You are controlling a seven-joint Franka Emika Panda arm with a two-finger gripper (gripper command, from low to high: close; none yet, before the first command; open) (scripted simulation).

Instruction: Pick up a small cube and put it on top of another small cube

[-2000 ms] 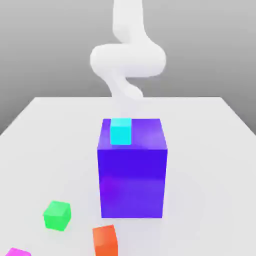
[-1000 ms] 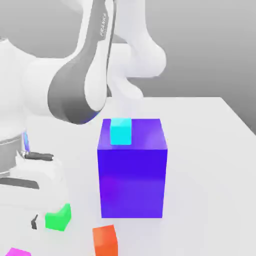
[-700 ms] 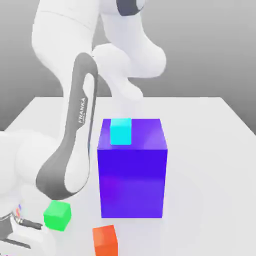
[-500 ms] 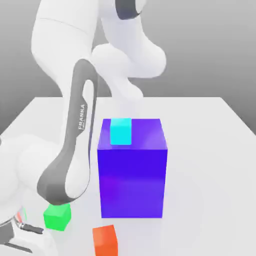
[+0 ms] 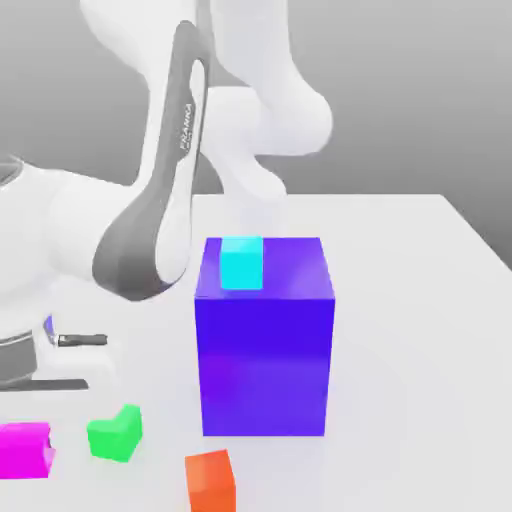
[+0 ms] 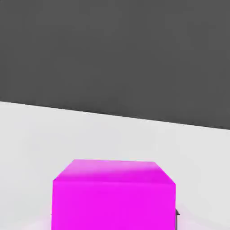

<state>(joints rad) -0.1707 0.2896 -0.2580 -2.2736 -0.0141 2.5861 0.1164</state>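
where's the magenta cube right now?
The magenta cube sits at the exterior view's far left edge, low in the frame, just left of the green cube and under the robot's hand; in the hand view it is right in front of the camera.

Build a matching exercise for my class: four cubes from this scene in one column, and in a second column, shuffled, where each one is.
Things:
1. cyan cube
2. magenta cube
3. green cube
4. orange-red cube

Places:
A. on the table, in front of the big blue-purple block
B. on top of the big blue-purple block
C. at the exterior view's left edge, under the robot's hand
D. on the table, between the magenta and orange-red cubes

Pairs: 1-B, 2-C, 3-D, 4-A
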